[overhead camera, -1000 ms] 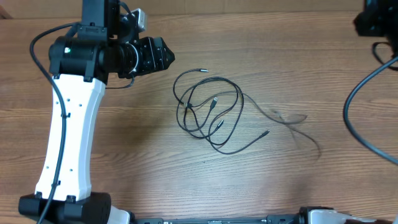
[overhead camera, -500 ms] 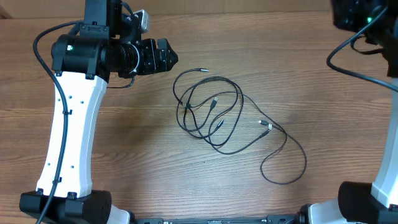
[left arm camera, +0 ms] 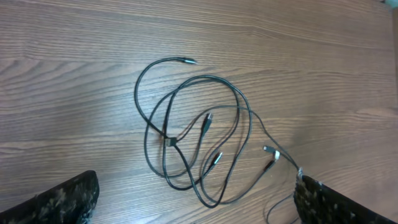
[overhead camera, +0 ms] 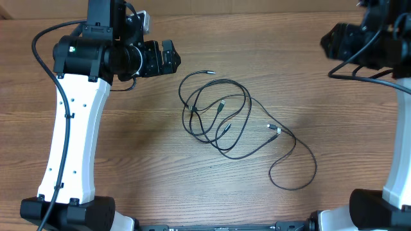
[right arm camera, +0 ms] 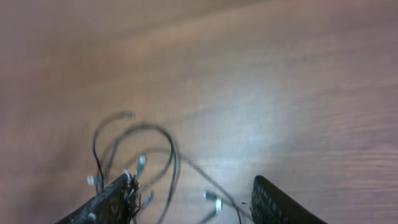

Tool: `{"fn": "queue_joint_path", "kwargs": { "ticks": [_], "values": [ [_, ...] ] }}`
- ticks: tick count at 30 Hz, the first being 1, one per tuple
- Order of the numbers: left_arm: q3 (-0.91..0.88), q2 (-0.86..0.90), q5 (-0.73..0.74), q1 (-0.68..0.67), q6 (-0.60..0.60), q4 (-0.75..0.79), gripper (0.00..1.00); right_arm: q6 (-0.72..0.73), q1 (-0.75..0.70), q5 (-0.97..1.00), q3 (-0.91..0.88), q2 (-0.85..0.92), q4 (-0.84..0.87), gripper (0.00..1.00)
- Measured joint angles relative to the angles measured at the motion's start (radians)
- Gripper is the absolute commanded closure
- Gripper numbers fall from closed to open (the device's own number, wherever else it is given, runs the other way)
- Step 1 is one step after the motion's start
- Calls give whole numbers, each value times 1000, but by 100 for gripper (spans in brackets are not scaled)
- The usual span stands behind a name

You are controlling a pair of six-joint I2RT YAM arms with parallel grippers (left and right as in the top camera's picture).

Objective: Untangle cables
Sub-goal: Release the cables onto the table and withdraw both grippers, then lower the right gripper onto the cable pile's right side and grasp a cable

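The cables lie in a tangle of thin black loops mid-table. One strand trails right into a wide loop, with two silvery plug ends beside it. Up at the back left hovers my left gripper, open and clear of the cords. From its wrist view the cables lie on the wood ahead, and the left gripper holds nothing. My right gripper hangs at the back right, far from the bunch. In its blurred wrist view the right gripper is open over the cables.
The left arm's white link covers the table's left side. Thick black arm cables hang by the left arm and by the right arm. The table's far edge runs along the top.
The right gripper opened and let go of a strand, which dropped into a loop on the right. The right arm swung leftwards into view. The left gripper opened wider.
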Motion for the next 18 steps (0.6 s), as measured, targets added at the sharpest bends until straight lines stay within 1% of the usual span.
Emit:
{"fn": "queue_joint_path", "kwargs": {
  "ticks": [4, 7, 9, 11, 13, 15, 18],
  "values": [
    [0, 0, -15, 0, 0, 0, 0, -83, 0, -63, -150, 0, 11, 42],
    [0, 0, -19, 0, 0, 4, 0, -163, 0, -128, -278, 0, 55, 38],
    [0, 0, -19, 0, 0, 5, 0, -217, 0, -177, -364, 1, 98, 35],
    [0, 0, -21, 0, 0, 4, 0, -267, 0, -217, -426, 2, 134, 28],
    [0, 0, -22, 0, 0, 4, 0, -325, 0, -257, -468, 5, 161, 25],
    [0, 0, -22, 0, 0, 4, 0, -381, 0, -296, -483, 23, 167, 25],
    [0, 0, -22, 0, 0, 4, 0, -454, 15, -326, -483, 95, 183, 25]
  ]
}}
